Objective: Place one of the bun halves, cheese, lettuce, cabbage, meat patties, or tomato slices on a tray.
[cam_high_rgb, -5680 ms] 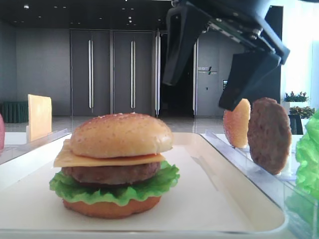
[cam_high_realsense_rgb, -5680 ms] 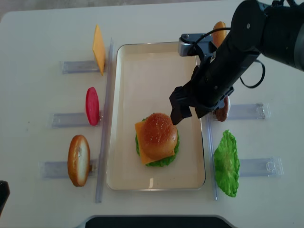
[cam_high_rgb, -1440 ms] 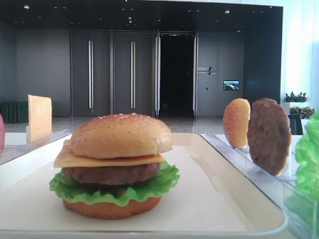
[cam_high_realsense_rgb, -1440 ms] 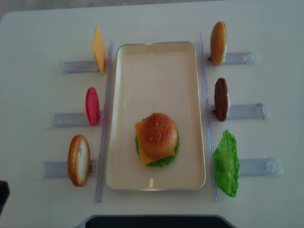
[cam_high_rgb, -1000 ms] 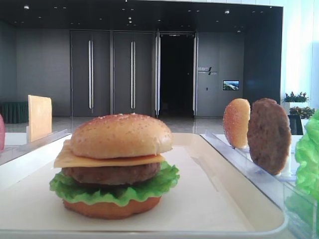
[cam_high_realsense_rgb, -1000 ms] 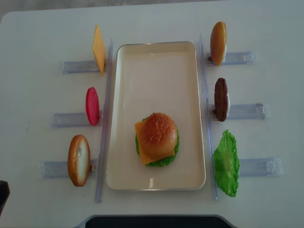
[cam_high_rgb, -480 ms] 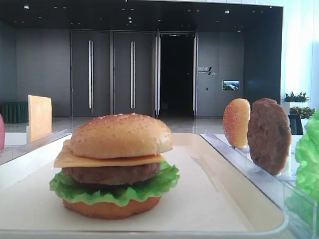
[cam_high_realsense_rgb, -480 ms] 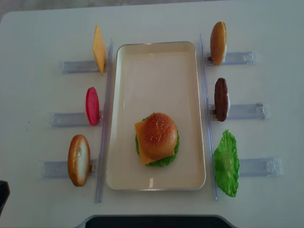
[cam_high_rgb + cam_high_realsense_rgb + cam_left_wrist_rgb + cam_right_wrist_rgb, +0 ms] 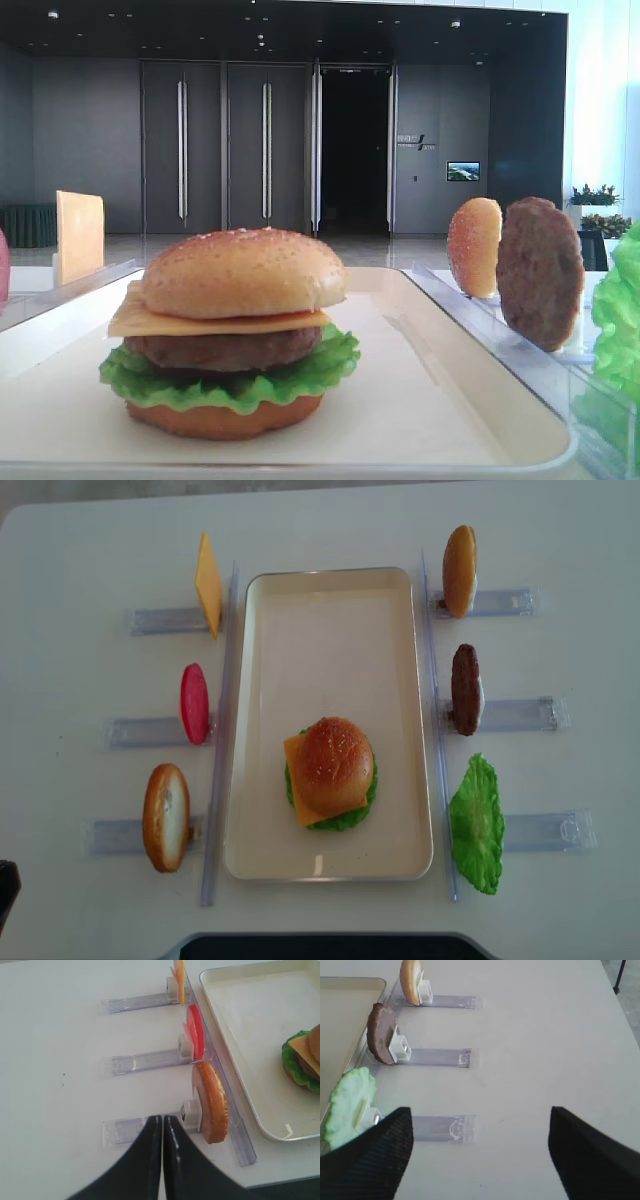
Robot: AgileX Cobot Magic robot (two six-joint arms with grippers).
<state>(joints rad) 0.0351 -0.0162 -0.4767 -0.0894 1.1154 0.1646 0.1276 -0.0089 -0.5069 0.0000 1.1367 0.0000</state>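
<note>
On the white tray (image 9: 330,630) stands a stacked burger: sesame bun half (image 9: 333,765) on top, cheese (image 9: 200,322), meat patty (image 9: 225,350), lettuce (image 9: 230,385) and a flat bottom bun (image 9: 225,418). Neither gripper touches it. In the right wrist view my right gripper (image 9: 480,1125) hangs open and empty over bare table, right of a racked lettuce leaf (image 9: 350,1105), patty (image 9: 381,1040) and bun half (image 9: 411,980). In the left wrist view my left gripper (image 9: 162,1119) is shut, empty, just left of a racked bun half (image 9: 212,1102).
Clear plastic racks flank the tray: cheese slice (image 9: 207,583), tomato slice (image 9: 194,703) and bun (image 9: 166,817) on the left, bun (image 9: 459,570), patty (image 9: 465,689) and lettuce (image 9: 477,825) on the right. The tray's far half (image 9: 330,650) is bare.
Several seconds ago the right arm hovered over the tray beside the burger; it has since left both exterior views. Over the last second nothing has moved.
</note>
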